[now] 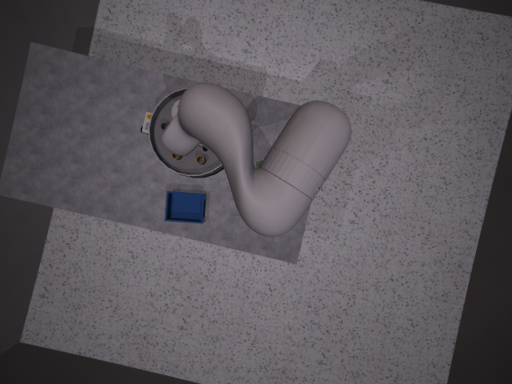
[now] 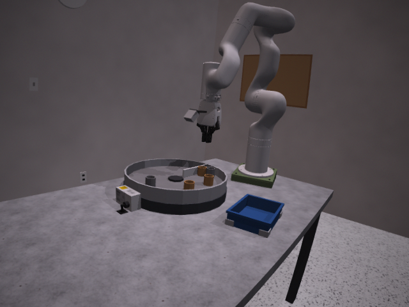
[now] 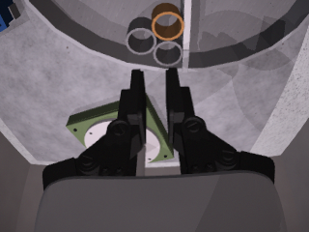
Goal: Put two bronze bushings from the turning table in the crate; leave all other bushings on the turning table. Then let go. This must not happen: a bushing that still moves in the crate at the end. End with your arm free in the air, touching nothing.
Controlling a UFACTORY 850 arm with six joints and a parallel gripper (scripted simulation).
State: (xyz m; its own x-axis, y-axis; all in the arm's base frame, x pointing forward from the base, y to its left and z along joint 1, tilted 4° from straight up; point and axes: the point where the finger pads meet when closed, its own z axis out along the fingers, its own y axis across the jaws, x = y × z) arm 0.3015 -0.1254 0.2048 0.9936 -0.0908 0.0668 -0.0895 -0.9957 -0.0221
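My gripper (image 2: 206, 141) (image 3: 154, 85) hangs high above the turning table (image 2: 178, 195) (image 1: 151, 140), fingers a narrow gap apart with nothing between. In the exterior view, one bronze bushing (image 2: 201, 171) stands beside the white divider, a second bronze bushing (image 2: 208, 180) nearer the right wall, and a third bronze bushing (image 2: 188, 185) at the front wall. A grey bushing (image 2: 150, 181) stands at the left and another grey bushing (image 2: 211, 171) at the back right. In the wrist view, a bronze bushing (image 3: 166, 9) stands close to two grey ones. The blue crate (image 2: 247, 222) (image 1: 185, 206) is empty.
The white divider (image 2: 189, 172) (image 3: 186, 29) rises inside the turning table's raised wall. A small white box sensor (image 2: 131, 200) stands just outside that wall. The green base plate (image 2: 254, 180) (image 3: 77, 121) of the arm is behind. The arm hides part of the turning table in the top view.
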